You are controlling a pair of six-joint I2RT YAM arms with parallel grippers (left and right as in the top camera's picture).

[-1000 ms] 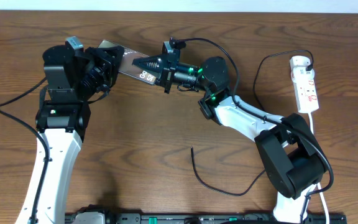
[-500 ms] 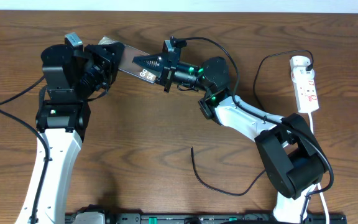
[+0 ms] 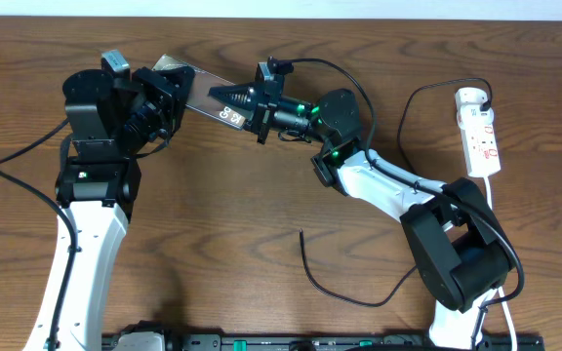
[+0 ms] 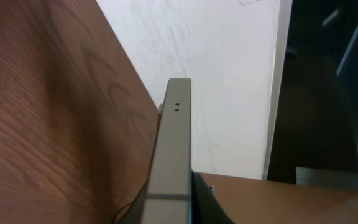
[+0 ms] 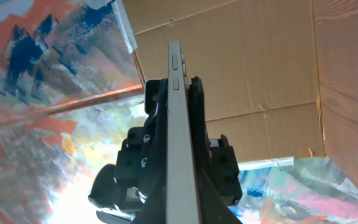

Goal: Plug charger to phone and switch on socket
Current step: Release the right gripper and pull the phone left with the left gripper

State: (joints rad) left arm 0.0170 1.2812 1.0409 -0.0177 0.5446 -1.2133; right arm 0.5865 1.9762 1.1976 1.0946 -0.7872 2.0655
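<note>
Left arm, phone and right arm bar the far table; nearer, only the charger crosses open wood.

Even overhead light; wrist views soft, close parts blurred.

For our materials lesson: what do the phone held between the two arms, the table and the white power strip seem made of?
Flat dark rectangular phone: matte grey edge frame, probably metal; reflective face suggests glass. Brown table: wood or wood-look veneer, visible grain. Narrow white power strip: smooth moulded plastic, apparently.
</note>
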